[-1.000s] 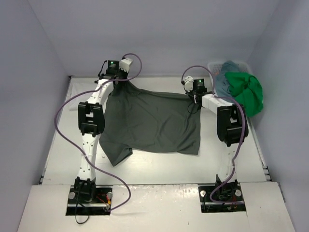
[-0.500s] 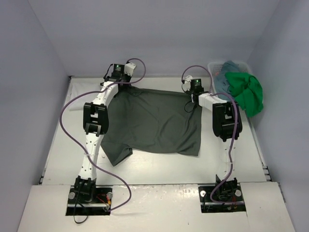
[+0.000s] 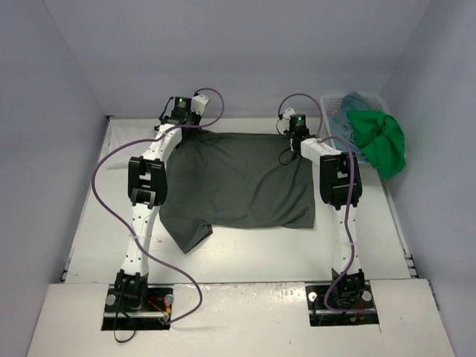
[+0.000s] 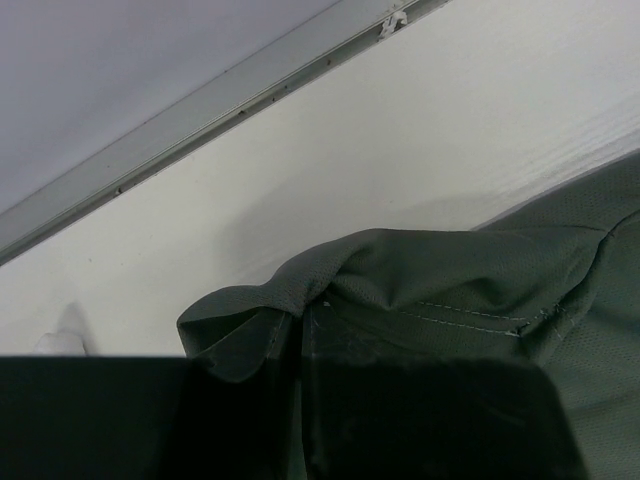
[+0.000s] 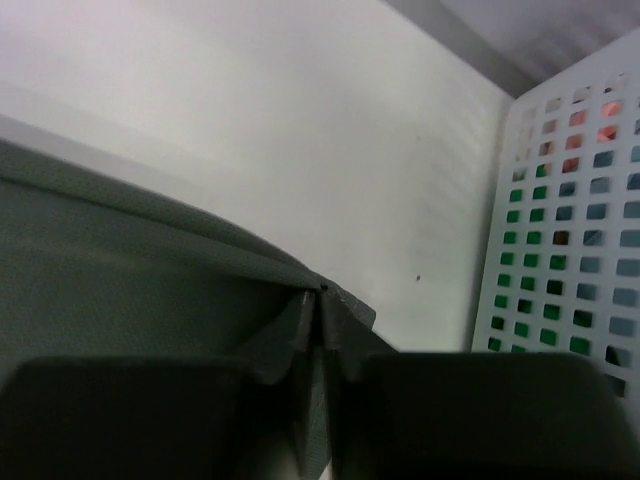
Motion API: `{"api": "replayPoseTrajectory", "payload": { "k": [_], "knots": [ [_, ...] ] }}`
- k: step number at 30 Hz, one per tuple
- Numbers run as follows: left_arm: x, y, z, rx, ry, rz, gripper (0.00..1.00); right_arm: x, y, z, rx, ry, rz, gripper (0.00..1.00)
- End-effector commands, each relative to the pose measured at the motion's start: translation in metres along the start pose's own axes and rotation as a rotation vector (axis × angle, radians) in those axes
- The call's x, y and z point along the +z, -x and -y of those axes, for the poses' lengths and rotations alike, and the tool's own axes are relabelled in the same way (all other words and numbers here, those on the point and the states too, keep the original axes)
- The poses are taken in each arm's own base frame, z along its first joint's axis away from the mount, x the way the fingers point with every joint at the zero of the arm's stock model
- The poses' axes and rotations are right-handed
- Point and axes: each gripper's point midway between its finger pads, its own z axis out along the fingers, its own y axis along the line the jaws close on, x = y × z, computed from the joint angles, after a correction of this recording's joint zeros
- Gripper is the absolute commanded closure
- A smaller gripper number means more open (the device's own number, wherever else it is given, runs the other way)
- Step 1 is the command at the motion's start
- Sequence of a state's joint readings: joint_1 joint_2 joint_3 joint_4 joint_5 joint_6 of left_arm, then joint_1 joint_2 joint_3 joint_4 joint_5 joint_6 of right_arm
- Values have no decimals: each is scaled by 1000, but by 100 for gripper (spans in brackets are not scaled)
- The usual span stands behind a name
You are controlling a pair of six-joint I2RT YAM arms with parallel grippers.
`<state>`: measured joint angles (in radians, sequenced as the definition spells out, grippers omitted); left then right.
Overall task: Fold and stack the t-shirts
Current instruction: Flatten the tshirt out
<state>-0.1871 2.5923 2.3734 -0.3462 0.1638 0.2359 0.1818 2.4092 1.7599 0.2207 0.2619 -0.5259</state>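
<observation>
Pinching t-shirt (image 3: pixel 238 182) far corners | left end effector (image 4: pixel 303 325) | right end effector (image 5: pixel 320 300)

A white table (image 3: pixel 238 256) sat inside a pale-walled enclosure, seen from above. A dark grey-green t-shirt (image 3: pixel 238 182) lay spread across the middle of it, mostly flat. The shirt's far edge ran close to the table's back rim, and one sleeve trailed toward the near left. A white mesh basket (image 3: pixel 328 103) stood in the far right corner, near the shirt's far right corner. Two arm bases were bolted at the near edge, the left base (image 3: pixel 137 294) and the right base (image 3: pixel 343 294).
</observation>
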Motion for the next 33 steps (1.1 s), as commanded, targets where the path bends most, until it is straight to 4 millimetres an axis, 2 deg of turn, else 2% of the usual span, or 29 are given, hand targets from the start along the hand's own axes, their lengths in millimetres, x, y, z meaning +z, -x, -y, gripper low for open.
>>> {"api": "replayPoseTrajectory", "payload": {
  "k": [1, 3, 4, 7, 8, 14, 18, 19, 21, 22, 25, 26, 27, 30, 33],
  "knots": [
    [-12, 35, -14, 25, 45, 91, 100, 0, 31, 20, 25, -90, 58, 89],
    [-11, 34, -15, 28, 46, 89, 100, 3, 30, 21, 25, -101, 53, 75],
    [-11, 33, -15, 29, 47, 85, 100, 4, 29, 21, 25, -107, 50, 60],
    [-10, 31, -14, 36, 48, 82, 100, 3, 27, 23, 31, -119, 46, 45],
    [-10, 32, -14, 39, 49, 81, 100, 2, 28, 24, 33, -127, 50, 43],
    [-9, 28, -15, 43, 53, 72, 100, 0, 31, 35, 43, -177, 61, 43],
    [-11, 26, -16, 46, 63, 62, 100, 0, 33, 38, 57, -200, 68, 52],
    [-15, 30, -19, 47, 70, 69, 100, -2, 30, 38, 57, -199, 63, 52],
    [-18, 32, -22, 49, 85, 71, 100, -12, 39, 45, 78, -207, 87, 51],
    [-24, 39, -25, 51, 96, 84, 100, -16, 41, 48, 87, -210, 94, 51],
    [-36, 53, -34, 56, 130, 107, 74, -30, 51, 58, 109, -224, 118, 50],
    [-39, 55, -37, 53, 140, 108, 63, -37, 57, 64, 117, -230, 130, 50],
    [-45, 64, -42, 49, 156, 125, 45, -39, 55, 66, 120, -236, 127, 50],
    [-57, 75, -51, 35, 187, 140, 32, -48, 56, 71, 132, -244, 131, 50],
    [-73, 89, -59, 22, 216, 165, 27, -60, 57, 77, 142, -251, 135, 50]
  ]
}}
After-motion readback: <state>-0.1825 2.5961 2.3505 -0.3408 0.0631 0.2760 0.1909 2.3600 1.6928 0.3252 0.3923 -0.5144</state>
